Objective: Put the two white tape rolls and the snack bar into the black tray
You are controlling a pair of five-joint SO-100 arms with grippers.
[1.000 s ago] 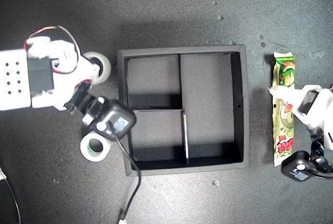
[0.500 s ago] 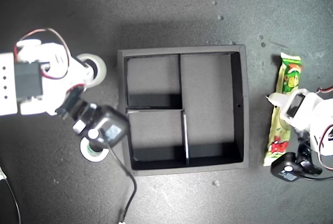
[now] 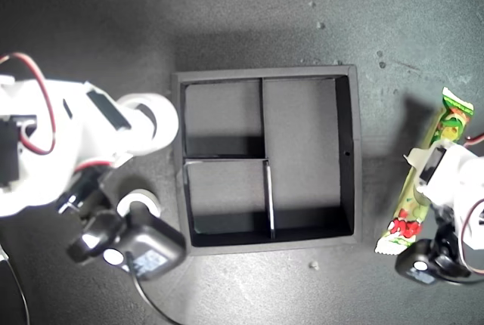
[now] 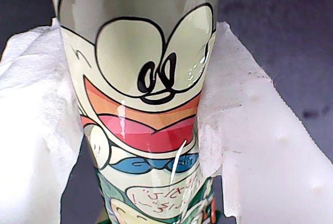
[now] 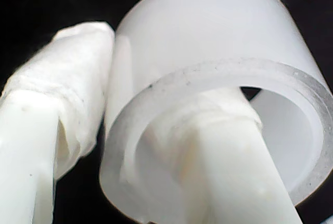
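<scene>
Jaws of my first gripper (image 4: 140, 130) are closed on the snack bar (image 4: 145, 94), and in the first wrist view we see its glossy wrapper with a cartoon face pressed between two white padded fingers (image 4: 31, 146). Jaws of my second gripper (image 5: 125, 146) hold the all-white tape roll (image 5: 208, 52) by its wall, with one finger inside the wide hole and the other finger (image 5: 57, 109) against the outside. In the exterior view, the first gripper (image 3: 432, 168) is at the exterior view's right and the snack bar (image 3: 423, 170) is tilted there, with its green end pointing up and away from the black tray (image 3: 355, 151), not touching it. At the exterior view's left, the second gripper (image 3: 140, 125) carries the white roll (image 3: 155, 117) just beside the tray's outer wall. The other tape roll (image 3: 140, 205) lies on the dark tabletop (image 3: 249, 15) below it, partly hidden by the arm, near the tray but outside. We see all three compartments of the tray with nothing inside.
</scene>
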